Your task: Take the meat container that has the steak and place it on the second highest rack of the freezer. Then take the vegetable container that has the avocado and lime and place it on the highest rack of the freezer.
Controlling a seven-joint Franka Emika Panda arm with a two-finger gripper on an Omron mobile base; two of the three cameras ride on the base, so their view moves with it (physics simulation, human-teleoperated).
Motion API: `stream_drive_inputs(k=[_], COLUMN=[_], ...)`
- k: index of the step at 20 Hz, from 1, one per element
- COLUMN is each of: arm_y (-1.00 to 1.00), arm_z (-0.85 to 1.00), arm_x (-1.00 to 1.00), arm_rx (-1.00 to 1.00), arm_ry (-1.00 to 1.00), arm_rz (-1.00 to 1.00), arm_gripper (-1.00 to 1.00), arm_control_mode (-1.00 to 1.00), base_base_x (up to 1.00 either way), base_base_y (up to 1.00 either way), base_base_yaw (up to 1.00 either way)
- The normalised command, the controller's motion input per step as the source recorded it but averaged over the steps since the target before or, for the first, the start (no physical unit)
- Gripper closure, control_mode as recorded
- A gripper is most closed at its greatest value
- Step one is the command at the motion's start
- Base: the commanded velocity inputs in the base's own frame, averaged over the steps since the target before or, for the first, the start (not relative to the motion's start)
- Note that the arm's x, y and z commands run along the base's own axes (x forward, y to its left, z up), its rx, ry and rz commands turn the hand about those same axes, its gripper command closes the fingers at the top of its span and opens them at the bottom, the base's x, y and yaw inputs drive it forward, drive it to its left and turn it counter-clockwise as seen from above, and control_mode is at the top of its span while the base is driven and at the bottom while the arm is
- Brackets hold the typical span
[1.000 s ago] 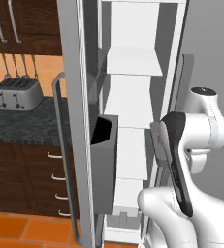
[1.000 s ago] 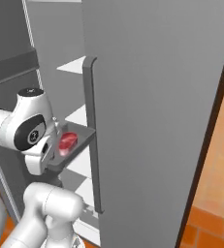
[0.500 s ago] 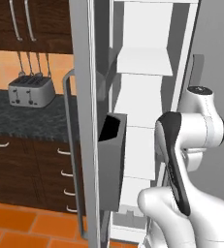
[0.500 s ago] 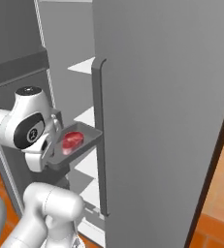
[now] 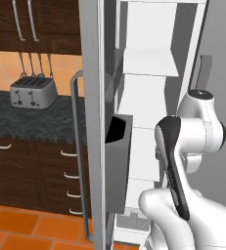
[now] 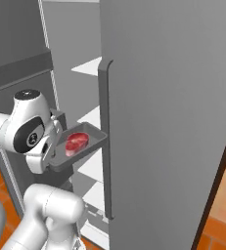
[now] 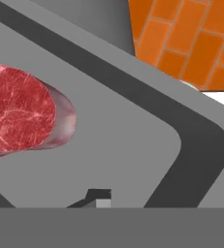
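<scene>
The grey meat container (image 6: 80, 146) hangs in front of the open freezer, with the red steak (image 6: 76, 141) lying in it. My gripper (image 6: 53, 149) is shut on the container's near rim, at the height of a middle white rack (image 6: 92, 117). In the hand view the steak (image 7: 17, 112) lies at the left of the container floor (image 7: 133, 145), and one dark fingertip (image 7: 99, 195) shows at the bottom. In the left base view a grey box appears end-on beside the door edge. The vegetable container is out of view.
White freezer racks (image 5: 148, 61) stack up inside the compartment. A tall grey door (image 6: 168, 122) with a handle (image 6: 104, 136) stands close on the right, and another door edge (image 5: 97, 122) on the left. A toaster (image 5: 32, 93) sits on the dark counter (image 5: 26, 122).
Both base views have shifted, so the base has turned a little to the left. The container with the steak stays held in the gripper at about the same height.
</scene>
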Motion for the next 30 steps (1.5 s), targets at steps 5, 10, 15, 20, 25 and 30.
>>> stream_drive_inputs(k=[5,10,15,20,25,30], arm_y=[0.00,0.49,0.72,0.40,-0.26,-0.09], arm_z=[0.00,-0.02,0.00,0.00,0.01,0.00], arm_x=[0.00,0.00,-0.02,0.15,0.69,0.76], arm_rx=[0.00,-0.02,-0.04,-0.02,0.01,0.00], arm_ry=[0.00,-0.07,-0.14,-0.09,0.00,0.00], arm_rz=[0.00,0.08,0.16,0.13,-0.09,-0.20], arm_gripper=[1.00,1.00,1.00,1.00,1.00,1.00], arm_control_mode=[1.00,-1.00,-1.00,-1.00,-1.00,-1.00], base_base_x=[0.00,0.00,0.00,0.00,0.00,0.00], base_base_y=[0.26,0.06,0.00,0.00,0.00,0.00], base_base_yaw=[0.01,0.00,0.00,0.00,0.00,0.00])
